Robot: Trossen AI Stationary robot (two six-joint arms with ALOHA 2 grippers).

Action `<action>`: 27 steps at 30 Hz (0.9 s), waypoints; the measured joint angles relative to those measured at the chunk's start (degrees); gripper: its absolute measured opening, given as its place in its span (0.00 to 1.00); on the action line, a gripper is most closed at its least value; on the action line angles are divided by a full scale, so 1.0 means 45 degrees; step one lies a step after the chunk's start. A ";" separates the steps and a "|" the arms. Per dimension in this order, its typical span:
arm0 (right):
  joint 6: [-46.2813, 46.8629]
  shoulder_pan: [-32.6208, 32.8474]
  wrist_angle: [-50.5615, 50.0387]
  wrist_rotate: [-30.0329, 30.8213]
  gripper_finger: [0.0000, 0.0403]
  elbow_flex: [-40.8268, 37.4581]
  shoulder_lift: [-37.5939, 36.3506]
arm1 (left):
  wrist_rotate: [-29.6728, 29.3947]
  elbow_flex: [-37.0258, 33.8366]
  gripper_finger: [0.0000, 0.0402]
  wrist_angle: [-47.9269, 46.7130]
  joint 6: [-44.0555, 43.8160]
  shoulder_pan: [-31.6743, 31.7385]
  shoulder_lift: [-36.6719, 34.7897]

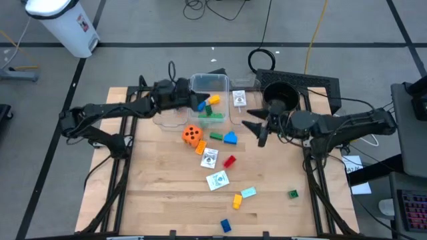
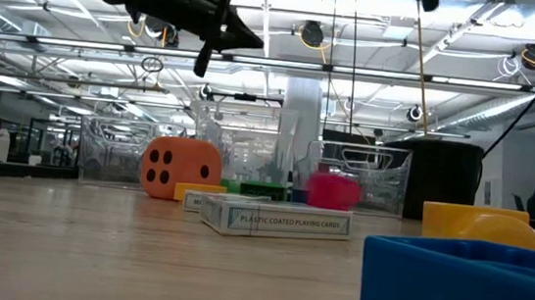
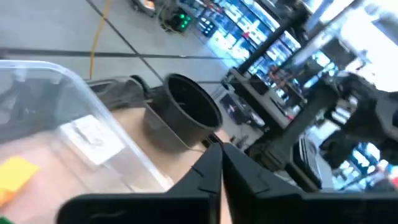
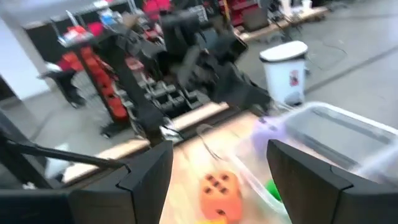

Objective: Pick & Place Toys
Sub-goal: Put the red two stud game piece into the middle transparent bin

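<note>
Toys scattered on the desk: orange dotted die (image 1: 192,135), upright, beside green block (image 1: 216,136) and blue block (image 1: 230,138); red block (image 1: 229,161) near two printed cards (image 1: 209,157); yellow block (image 1: 237,200) and teal block (image 1: 248,193) side by side; small green block (image 1: 293,194) set well apart.

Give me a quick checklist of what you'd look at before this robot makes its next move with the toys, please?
1. Left hand empty: ok, fingers shut with nothing between them, over the clear tub.
2. Right hand ready to grab: ok, fingers apart, nothing held.
3. Tub taking toys: ok, a yellow block and a green block lie inside.
4. Toys left on the table: not ok, orange die, red block, cards still out.
5. Which toy is next: cannot tell.
</note>
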 joint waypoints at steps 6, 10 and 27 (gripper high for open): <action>0.0591 -0.0425 -0.2848 -0.1617 0.63 0.0000 -0.0596 | 0.0821 0.0000 0.06 0.0148 -0.0640 0.0035 0.0000; 0.0326 -0.0425 -0.3858 -0.2623 0.63 -0.0001 -0.0608 | 0.0139 0.0000 0.11 0.0465 -0.0665 -0.0553 0.0000; -0.4663 0.1066 -0.8862 -0.6327 0.63 0.0000 0.1874 | -0.1267 0.0000 0.13 0.0894 -0.0421 -0.4754 -0.0039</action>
